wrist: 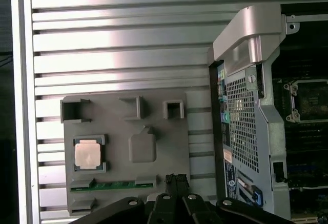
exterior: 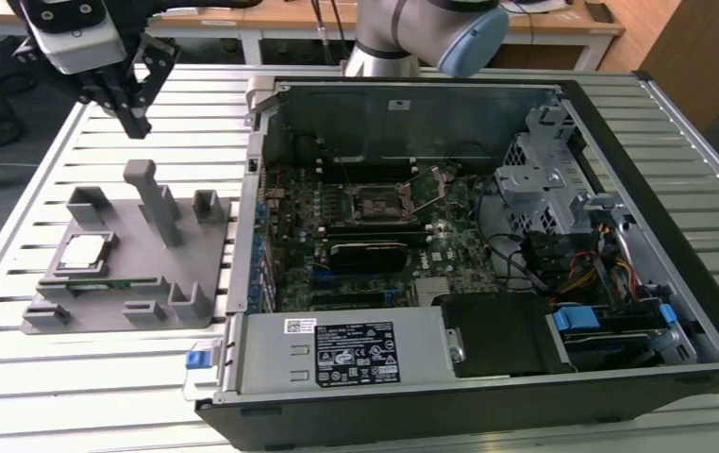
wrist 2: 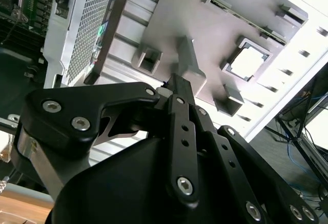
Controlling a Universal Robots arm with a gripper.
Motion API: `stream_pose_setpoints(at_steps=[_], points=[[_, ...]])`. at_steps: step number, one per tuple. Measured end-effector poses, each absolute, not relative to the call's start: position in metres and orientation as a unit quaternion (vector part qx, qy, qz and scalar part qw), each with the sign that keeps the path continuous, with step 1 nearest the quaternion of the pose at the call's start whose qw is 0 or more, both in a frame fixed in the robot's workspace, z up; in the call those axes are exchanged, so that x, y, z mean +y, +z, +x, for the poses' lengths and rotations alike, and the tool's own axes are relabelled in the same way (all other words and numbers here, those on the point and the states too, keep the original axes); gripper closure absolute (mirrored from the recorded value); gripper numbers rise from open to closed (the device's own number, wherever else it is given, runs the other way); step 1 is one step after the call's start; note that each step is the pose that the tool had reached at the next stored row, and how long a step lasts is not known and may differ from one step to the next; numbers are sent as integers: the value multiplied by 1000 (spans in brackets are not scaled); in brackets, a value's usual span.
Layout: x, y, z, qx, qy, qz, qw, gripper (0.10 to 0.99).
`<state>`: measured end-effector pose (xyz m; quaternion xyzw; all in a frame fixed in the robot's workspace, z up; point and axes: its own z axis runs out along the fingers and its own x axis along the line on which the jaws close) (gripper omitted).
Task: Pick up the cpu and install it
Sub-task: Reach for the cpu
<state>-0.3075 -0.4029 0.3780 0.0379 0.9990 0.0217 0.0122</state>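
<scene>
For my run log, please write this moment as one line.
small silvery-white square cpu: lying in grey plastic holder block, untouched | gripper: jaws shut, empty, hovering near the block | pick-up: not yet done

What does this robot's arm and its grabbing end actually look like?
The arm is a smooth silver-grey tube with a rounded pale blue cap at its joint. The gripper has a light grey boxy body and black metal linkage fingers, jointed with round silver bolts.

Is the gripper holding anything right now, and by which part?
Nothing is held. The gripper hangs empty above the grey holder, where the cpu lies.
</scene>
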Motion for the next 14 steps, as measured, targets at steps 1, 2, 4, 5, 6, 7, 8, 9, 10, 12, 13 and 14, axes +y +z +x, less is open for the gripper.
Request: stream_pose_setpoints(at_steps=[1,2,4,5,6,7,8,9,10,12,13,14], points=[[-403,378,-310,999,22,38,12,976],[-403,378,-313,999,22,38,12,976],[-403,378,-318,999,22,38,12,976],[-403,377,-320,999,22,38,12,976],[-403,377,-321,999,22,38,11,976],[-403,377,-322,999,22,38,11,976],[-403,377,-323,999,22,38,11,976],[-403,377,-324,999,22,38,11,976],[-403,377,-324,999,22,38,11,976],[-403,377,-325,999,22,38,11,976],[-403,377,-325,999,22,38,11,976],[-403,377,-326,999,22,38,11,976]])
